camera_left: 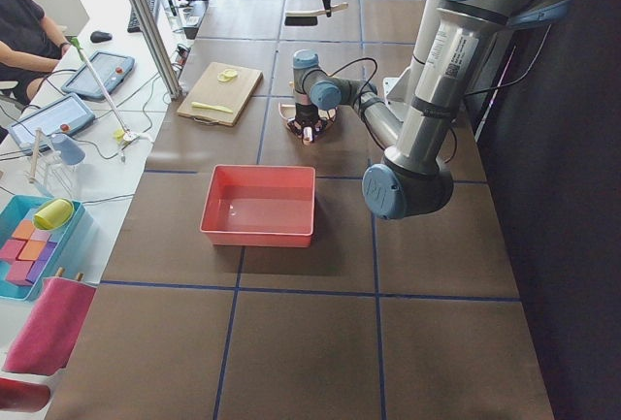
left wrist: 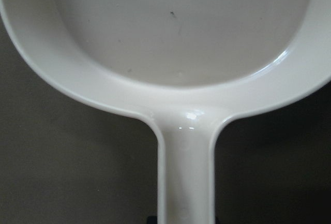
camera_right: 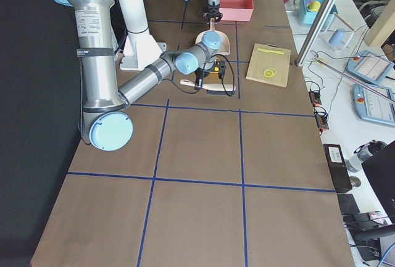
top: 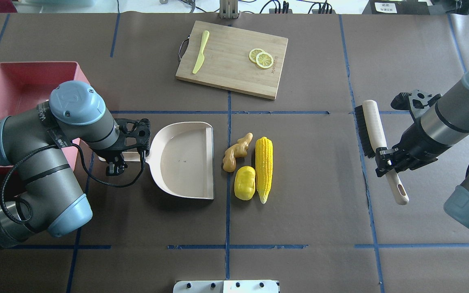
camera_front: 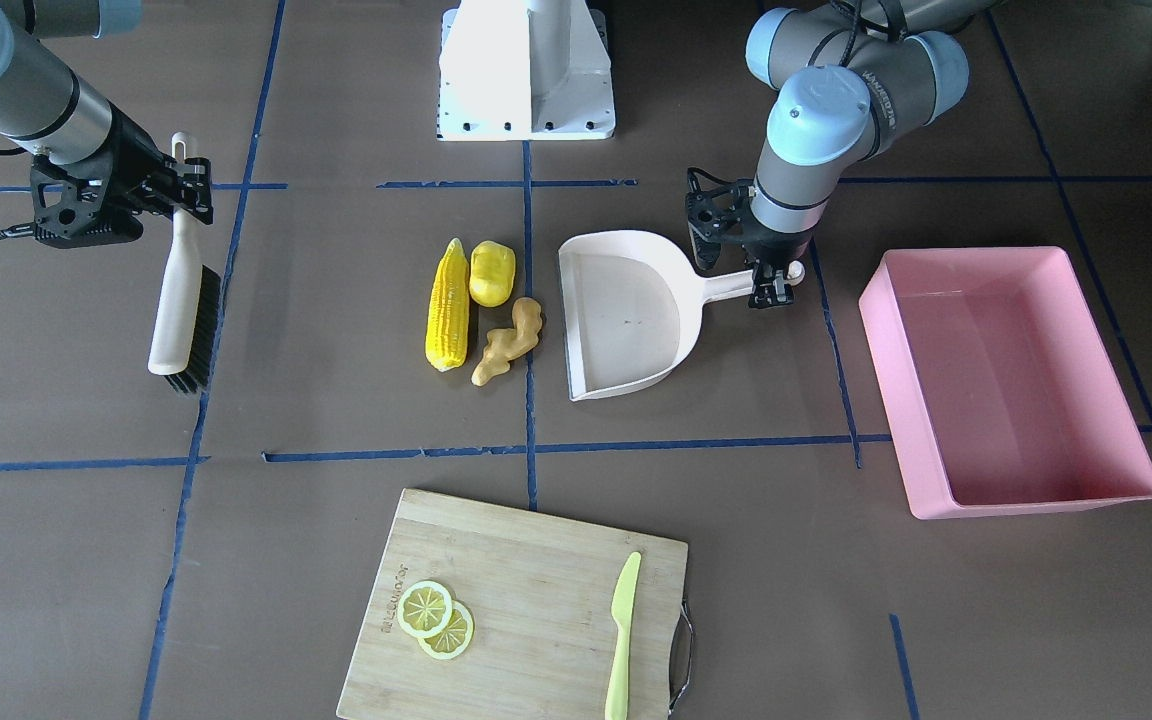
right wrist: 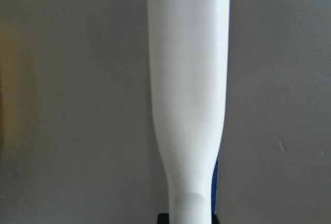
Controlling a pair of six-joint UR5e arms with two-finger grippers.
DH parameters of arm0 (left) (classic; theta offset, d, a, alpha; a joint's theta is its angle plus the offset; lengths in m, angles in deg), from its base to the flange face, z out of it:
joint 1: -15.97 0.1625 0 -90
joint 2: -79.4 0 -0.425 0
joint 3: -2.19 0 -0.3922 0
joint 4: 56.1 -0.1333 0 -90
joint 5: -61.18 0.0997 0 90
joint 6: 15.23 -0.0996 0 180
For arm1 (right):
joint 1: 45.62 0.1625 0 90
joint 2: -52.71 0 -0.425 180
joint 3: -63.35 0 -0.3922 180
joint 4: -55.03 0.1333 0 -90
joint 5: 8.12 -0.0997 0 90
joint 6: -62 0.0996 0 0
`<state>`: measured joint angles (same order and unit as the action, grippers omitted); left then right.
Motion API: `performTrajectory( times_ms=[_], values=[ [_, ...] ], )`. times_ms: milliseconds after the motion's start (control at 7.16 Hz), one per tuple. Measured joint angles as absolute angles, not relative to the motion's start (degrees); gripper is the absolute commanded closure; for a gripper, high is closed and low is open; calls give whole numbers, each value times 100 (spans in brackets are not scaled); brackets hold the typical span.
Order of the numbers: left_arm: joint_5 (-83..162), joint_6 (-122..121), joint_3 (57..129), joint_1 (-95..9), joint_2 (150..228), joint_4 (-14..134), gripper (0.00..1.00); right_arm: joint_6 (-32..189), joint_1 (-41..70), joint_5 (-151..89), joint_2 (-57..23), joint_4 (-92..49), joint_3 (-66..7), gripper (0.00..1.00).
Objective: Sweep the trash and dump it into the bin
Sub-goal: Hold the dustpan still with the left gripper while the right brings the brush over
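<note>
The trash lies in a cluster mid-table: a corn cob (camera_front: 447, 307), a yellow lump (camera_front: 491, 273) and a tan ginger root (camera_front: 508, 341). Just beside them the cream dustpan (camera_front: 626, 315) rests flat, its open mouth toward the ginger root (top: 237, 151). My left gripper (camera_front: 774, 283) is shut on the dustpan's handle (left wrist: 186, 182). The pink bin (camera_front: 1006, 380) stands beyond that arm, with nothing in it. My right gripper (top: 385, 159) is shut on the handle of a black-bristled brush (top: 371, 130), well to the side of the corn cob (top: 264, 168).
A bamboo cutting board (camera_front: 526, 570) at the operators' edge carries two lemon slices (camera_front: 436, 618) and a lime-green knife (camera_front: 622, 635). The white robot base (camera_front: 526, 70) stands at the opposite edge. Blue tape lines cross the brown table.
</note>
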<state>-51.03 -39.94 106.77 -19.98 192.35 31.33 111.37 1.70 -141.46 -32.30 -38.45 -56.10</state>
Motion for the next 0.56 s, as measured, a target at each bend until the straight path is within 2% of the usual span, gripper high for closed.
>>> performTrajectory(
  times_ms=[558],
  values=[
    [-4616, -3985, 10712, -1882, 19624, 2466, 100, 11366, -410, -13952, -2591, -4726, -5592, 100]
  ],
)
